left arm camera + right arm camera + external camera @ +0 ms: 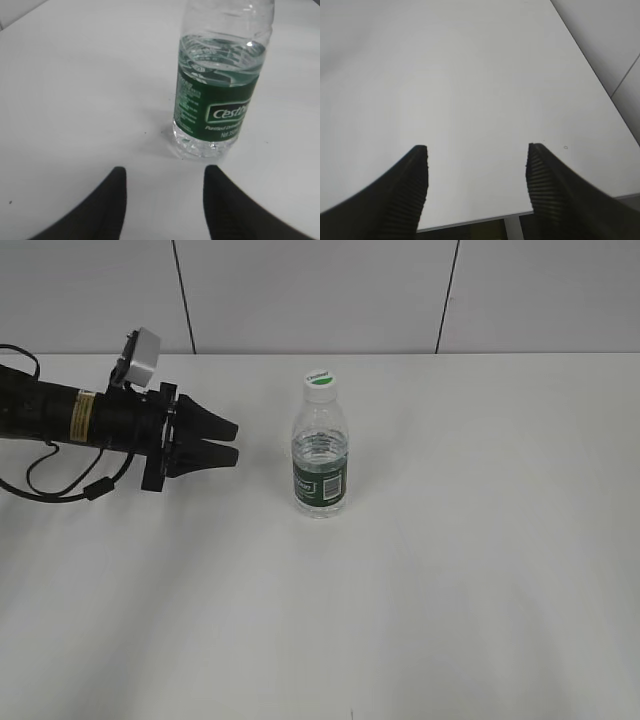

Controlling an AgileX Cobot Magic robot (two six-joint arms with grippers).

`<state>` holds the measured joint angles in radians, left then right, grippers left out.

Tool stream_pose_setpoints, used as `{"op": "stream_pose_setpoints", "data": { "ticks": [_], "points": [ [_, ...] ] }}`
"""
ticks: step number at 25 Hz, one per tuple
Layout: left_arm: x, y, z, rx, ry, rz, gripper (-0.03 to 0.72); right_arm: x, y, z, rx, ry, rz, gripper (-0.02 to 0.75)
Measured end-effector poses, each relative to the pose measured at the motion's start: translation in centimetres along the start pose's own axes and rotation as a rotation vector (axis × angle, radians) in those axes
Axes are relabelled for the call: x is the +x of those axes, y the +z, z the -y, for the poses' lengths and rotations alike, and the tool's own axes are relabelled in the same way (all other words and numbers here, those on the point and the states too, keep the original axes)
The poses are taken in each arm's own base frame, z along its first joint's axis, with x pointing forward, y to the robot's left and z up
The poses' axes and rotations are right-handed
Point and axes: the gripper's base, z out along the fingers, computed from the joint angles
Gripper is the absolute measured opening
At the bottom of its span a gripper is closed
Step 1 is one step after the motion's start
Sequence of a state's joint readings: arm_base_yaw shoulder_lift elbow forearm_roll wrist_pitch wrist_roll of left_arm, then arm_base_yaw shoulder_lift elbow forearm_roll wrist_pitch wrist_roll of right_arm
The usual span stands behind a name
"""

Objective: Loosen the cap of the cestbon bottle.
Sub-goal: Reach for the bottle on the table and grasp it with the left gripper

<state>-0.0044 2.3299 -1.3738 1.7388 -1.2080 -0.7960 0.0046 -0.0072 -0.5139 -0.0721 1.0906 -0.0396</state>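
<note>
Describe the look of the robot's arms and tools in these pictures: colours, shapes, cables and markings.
The left arm is a black cylinder with a yellow label band, loose black cables below and a grey camera box on top. Its tool has two tapered black fingers. The right tool shows black fingers with ribbed inner pads.

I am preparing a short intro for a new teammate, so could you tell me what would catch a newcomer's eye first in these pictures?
The cestbon bottle stands upright and alone near the middle of the white table, its dark green label and white cap standing out. To its left the left gripper points at it with fingers apart, not touching it. The right wrist view shows only the right gripper, open over bare table.
</note>
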Motion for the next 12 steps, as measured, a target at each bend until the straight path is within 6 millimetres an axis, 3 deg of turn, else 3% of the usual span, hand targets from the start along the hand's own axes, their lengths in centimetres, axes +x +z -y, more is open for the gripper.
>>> {"op": "stream_pose_setpoints", "data": {
  "ticks": [4,8,12],
  "points": [
    [-0.2,0.1,-0.1,-0.039,-0.037,0.043,0.419,0.0,0.0,0.0,0.003,-0.001,0.000,0.471],
    [0.0,0.6,0.3,-0.034,-0.061,0.052,0.578,0.0,0.0,0.1,0.006,-0.002,0.000,0.471],
    [0.1,1.3,0.9,-0.012,-0.070,0.047,0.616,0.0,0.0,0.1,0.009,-0.003,0.000,0.471]
  ]
}}
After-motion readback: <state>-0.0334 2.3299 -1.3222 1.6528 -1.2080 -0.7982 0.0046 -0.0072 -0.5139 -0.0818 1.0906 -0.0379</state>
